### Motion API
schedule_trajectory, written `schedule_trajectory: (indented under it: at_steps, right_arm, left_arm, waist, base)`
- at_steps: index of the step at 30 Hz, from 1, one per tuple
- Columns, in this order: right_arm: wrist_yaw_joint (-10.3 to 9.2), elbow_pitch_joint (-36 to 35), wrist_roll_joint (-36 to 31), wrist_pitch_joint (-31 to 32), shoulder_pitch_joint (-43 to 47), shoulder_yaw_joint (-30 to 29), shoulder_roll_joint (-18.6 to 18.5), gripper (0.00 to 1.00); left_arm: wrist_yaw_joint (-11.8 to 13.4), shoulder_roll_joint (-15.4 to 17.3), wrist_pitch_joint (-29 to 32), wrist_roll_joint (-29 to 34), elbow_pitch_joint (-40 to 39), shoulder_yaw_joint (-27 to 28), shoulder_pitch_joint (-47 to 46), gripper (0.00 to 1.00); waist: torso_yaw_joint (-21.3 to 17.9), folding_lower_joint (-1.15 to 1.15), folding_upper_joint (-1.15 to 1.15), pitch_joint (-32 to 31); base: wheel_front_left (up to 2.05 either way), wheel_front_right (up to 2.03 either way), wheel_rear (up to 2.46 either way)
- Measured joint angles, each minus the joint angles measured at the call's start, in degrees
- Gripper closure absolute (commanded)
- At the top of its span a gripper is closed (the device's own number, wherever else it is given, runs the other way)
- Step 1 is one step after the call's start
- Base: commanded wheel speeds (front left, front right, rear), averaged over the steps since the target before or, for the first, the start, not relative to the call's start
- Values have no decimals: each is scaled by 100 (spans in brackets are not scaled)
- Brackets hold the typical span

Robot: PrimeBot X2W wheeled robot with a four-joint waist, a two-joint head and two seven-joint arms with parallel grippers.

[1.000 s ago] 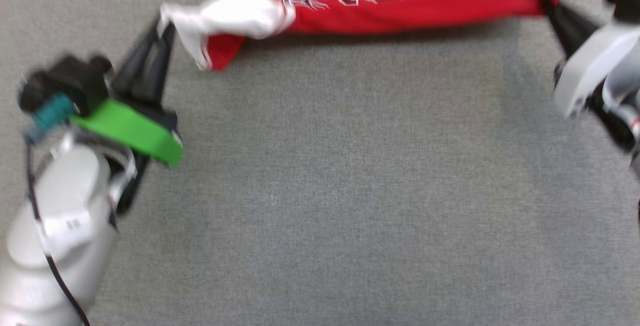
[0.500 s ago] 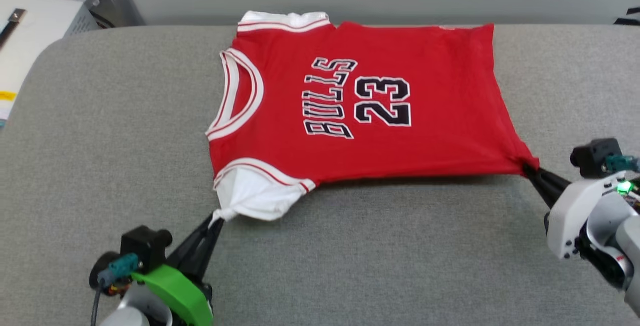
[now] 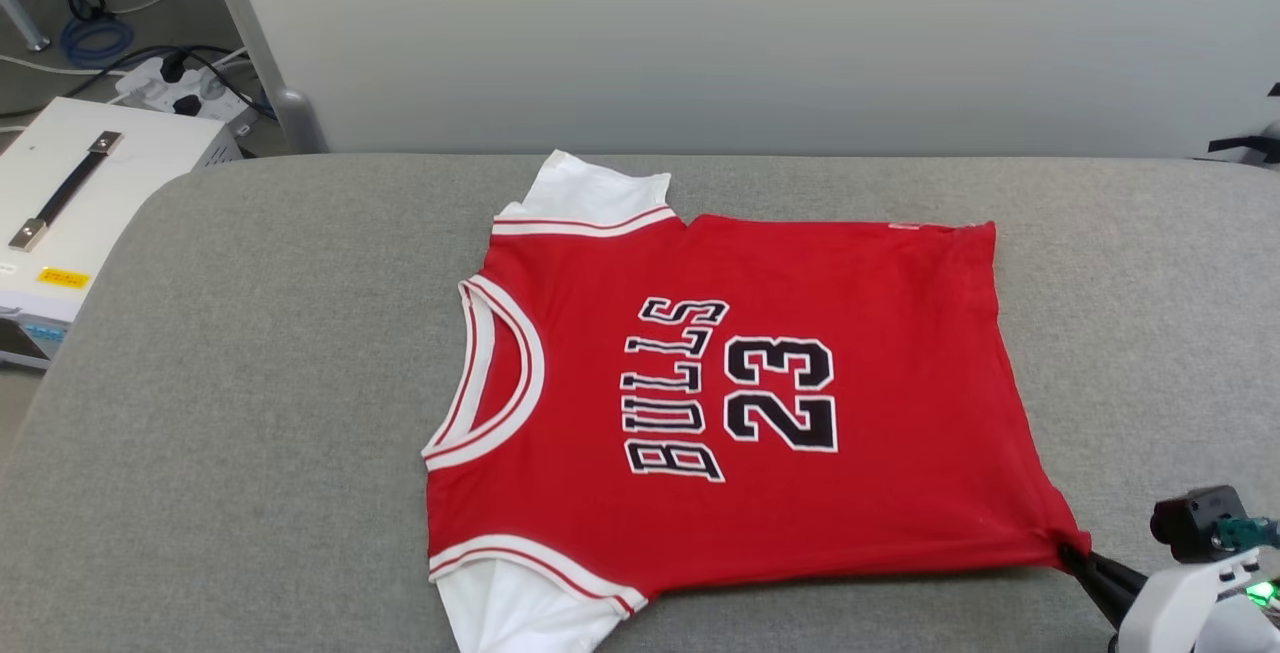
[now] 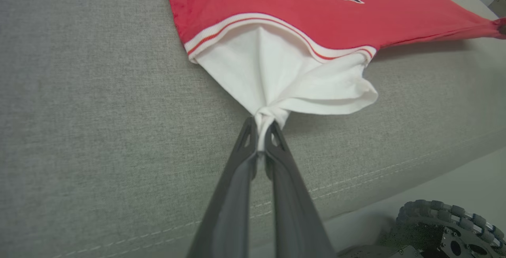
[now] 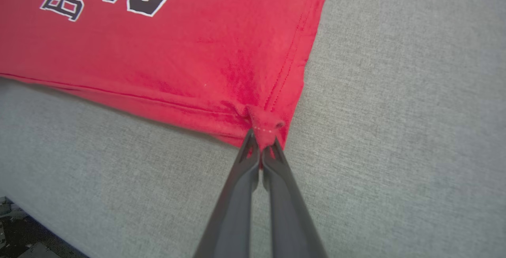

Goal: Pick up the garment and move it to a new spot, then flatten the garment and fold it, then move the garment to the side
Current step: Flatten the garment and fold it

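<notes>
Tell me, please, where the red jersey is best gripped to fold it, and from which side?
Take the jersey by its two near corners, the white sleeve tip and the red hem corner, coming in low from the robot's side. It lies flat with both corners bunched toward the robot, where the left gripper and right gripper are shut on them.

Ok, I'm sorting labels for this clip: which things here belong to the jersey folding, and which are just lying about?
In the job: red Bulls jersey; left gripper and right gripper, both shut on it; grey padded surface under it.
Lying about: white case with a black handle; power strip; coiled blue cable.
</notes>
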Motion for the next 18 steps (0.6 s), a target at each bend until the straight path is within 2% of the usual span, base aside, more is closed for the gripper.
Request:
schedule_trajectory:
  at_steps: [9,14,18]
  right_arm:
    - [0,-398,-69,162,887,-582,15,100]
    - [0,-586,-191,236,1003,-912,223,100]
    - [0,-755,-261,309,1007,-1185,379,100]
  left_arm:
    - [165,29,41,-74,-188,-31,248,100]
    - [166,56,34,20,-226,-35,130,100]
    - [118,151,36,230,-211,-27,-319,100]
  waist:
    - [68,0,0,-118]
    - [54,0,0,-116]
    - [53,0,0,-111]
  base:
    - [0,0,0]
    - [0,0,0]
    - [0,0,0]
